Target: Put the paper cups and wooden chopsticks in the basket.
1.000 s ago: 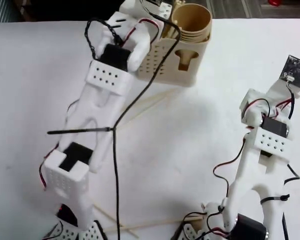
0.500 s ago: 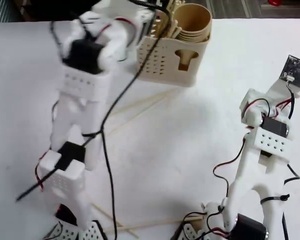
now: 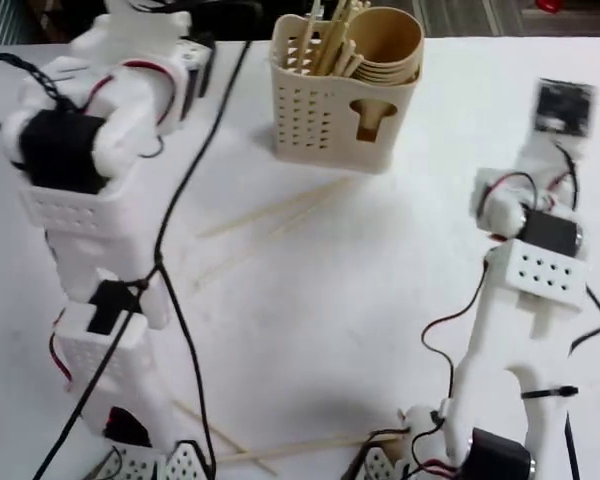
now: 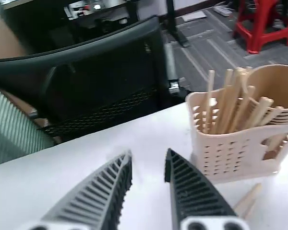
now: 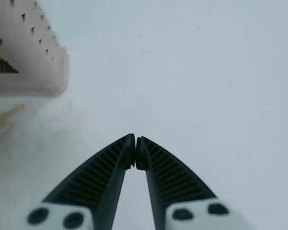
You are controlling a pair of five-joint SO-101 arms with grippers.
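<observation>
The basket [image 4: 230,153] hides the lower part of the paper cups [image 4: 278,88].

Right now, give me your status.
Left end effector open, empty. Right end effector shut, empty. Paper cups in basket; loose chopsticks on table. Black cable beside them.

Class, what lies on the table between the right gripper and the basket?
Only bare table, seen in the right wrist view: nothing sits between the right gripper and the basket. Loose chopsticks lie beside the basket.

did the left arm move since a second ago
Yes. In the high view the left arm was leaning over the basket and has swung off to the left, so it now stands apart from it.
</observation>
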